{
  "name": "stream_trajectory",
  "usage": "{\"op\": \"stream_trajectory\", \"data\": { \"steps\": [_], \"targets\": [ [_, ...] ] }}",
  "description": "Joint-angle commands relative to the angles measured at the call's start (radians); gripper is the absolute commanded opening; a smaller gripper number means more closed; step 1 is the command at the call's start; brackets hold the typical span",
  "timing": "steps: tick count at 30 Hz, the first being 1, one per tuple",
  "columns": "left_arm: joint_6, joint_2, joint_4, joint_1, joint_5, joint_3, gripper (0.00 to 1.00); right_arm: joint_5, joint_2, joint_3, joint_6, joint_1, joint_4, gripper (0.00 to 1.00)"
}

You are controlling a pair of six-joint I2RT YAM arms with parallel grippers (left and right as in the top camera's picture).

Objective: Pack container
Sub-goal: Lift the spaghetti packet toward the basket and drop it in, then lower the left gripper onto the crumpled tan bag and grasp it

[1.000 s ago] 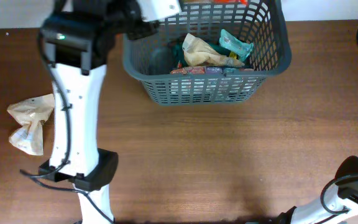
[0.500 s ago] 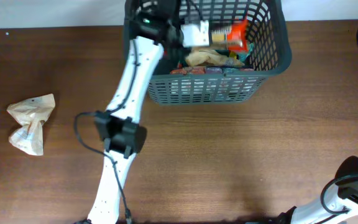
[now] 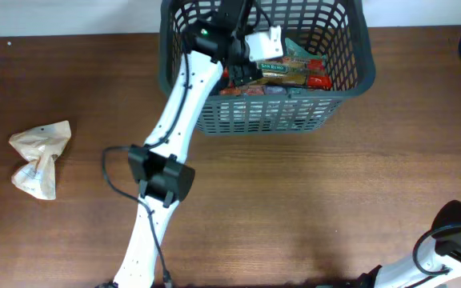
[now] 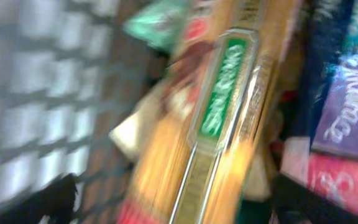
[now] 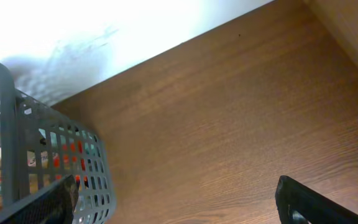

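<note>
Inside the large dark grey plastic lattice basket (image 3: 262,112), the left gripper (image 4: 176,202) is seen spread over a blurred yellow-and-green packet (image 4: 222,106), its fingertips cut off.

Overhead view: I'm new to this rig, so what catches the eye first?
The big dark grey container at the far edge of the table, stuffed with colourful packets, with the white left arm reaching into it. Then the crumpled tan paper bag, lying alone at far left.
</note>
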State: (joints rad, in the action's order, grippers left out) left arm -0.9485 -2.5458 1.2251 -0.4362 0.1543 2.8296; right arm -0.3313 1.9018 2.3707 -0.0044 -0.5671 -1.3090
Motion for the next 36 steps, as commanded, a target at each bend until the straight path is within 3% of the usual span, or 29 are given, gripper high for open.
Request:
{"op": "stream_trajectory", "data": {
  "steps": [1, 10, 14, 20, 23, 32, 36],
  "targets": [
    [0.138, 0.218, -0.006, 0.027, -0.134, 0.032, 0.99, -0.005, 0.002, -0.004, -0.002, -0.002, 0.003, 0.99],
    [0.201, 0.585, 0.12, 0.175, -0.162, 0.029, 0.99, -0.005, 0.002, -0.004, -0.002, -0.002, 0.003, 0.99],
    [0.2, 0.742, 0.111, 0.287, -0.163, -0.072, 0.99, -0.005, 0.002, -0.004, -0.002, -0.002, 0.003, 0.99],
    [0.201, 0.978, 0.023, 0.547, -0.163, -0.471, 0.99, -0.005, 0.002, -0.004, -0.002, -0.002, 0.003, 0.99],
    [0.261, 1.039, 0.007, 0.686, -0.157, -0.698, 0.99, -0.005, 0.002, -0.004, -0.002, -0.002, 0.003, 0.99],
    [0.43, 1.052, -0.238, 0.937, -0.132, -1.279, 0.99, -0.005, 0.002, -0.004, -0.002, -0.002, 0.003, 0.99],
    [0.433, 1.019, -0.376, 1.025, -0.132, -1.472, 1.0, -0.005, 0.002, -0.004, -0.002, -0.002, 0.003, 0.99]
  ]
}}
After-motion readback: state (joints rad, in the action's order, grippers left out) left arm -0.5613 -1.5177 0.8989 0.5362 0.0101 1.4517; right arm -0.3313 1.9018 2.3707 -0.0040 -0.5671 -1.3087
